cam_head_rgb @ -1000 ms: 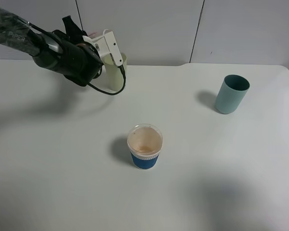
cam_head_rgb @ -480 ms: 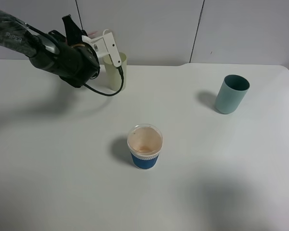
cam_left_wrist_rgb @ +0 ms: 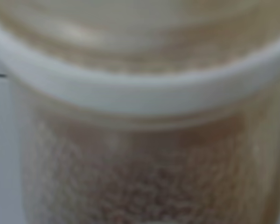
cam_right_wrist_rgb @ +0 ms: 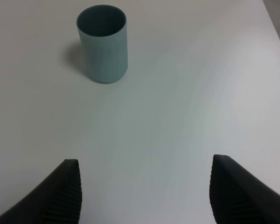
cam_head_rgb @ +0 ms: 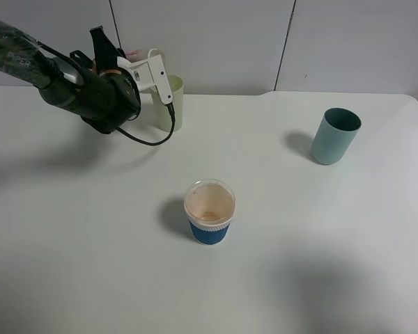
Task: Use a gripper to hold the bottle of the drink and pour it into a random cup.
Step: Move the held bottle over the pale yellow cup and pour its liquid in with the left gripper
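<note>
Nearest to you, your right tool (cam_right_wrist_rgb: 145, 161) hung over the white bench (cam_head_rgb: 90, 250) with its two ribbed black fingers (cam_right_wrist_rgb: 67, 191) spread wide and nothing between them. It faced the teal plastic cup (cam_right_wrist_rgb: 102, 44) from well back. Out in the middle of the bench stood the clear plastic cup with a white rim and a blue sleeve (cam_head_rgb: 209, 216), upright, with a thin brownish film at its bottom. Farther off to the right, the teal cup stood upright on its own, well apart from the other two. At the far left you had your left tool (cam_head_rgb: 113, 59), the black arm end with its white plastic bracket (cam_head_rgb: 153, 69) and looping black cable (cam_head_rgb: 150, 142). It was raised off the bench just beside the tall pale yellow-green plastic tumbler (cam_head_rgb: 177, 104), which stood upright close to the grey back wall (cam_head_rgb: 216, 42). That tool was clamped fully closed on the small clear plastic bottle (cam_left_wrist_rgb: 140, 140). The bottle filled its wrist camera as a blurred white ring round the wide neck, with a pale brownish, grainy look below. From the high camera the bracket overlapped the tumbler's rim, and you could not tell whether they touched.
</note>
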`<state>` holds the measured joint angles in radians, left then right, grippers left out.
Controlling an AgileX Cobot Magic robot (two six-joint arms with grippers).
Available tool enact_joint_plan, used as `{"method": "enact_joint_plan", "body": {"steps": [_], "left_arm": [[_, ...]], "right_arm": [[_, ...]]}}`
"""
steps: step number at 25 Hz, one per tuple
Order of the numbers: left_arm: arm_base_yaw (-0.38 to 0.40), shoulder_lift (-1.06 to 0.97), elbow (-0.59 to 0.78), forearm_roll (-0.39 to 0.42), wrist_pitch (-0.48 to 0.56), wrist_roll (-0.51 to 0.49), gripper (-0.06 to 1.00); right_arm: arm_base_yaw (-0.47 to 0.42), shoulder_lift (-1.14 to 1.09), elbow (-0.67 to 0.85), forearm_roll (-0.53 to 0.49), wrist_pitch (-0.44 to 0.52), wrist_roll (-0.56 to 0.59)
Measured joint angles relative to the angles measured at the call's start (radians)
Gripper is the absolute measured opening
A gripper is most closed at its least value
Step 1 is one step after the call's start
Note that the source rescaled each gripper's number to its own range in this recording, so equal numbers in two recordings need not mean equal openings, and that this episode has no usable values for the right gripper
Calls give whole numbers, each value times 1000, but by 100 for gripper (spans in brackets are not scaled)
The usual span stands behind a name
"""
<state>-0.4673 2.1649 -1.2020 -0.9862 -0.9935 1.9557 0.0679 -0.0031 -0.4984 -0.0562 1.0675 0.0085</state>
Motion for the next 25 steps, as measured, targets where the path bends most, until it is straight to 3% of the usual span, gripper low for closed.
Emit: {"method": "enact_joint_plan", "body": {"steps": [25], "left_arm": [[0,0,0,38,-47,0,0]], "right_arm": [[0,0,0,0,0,0]]}}
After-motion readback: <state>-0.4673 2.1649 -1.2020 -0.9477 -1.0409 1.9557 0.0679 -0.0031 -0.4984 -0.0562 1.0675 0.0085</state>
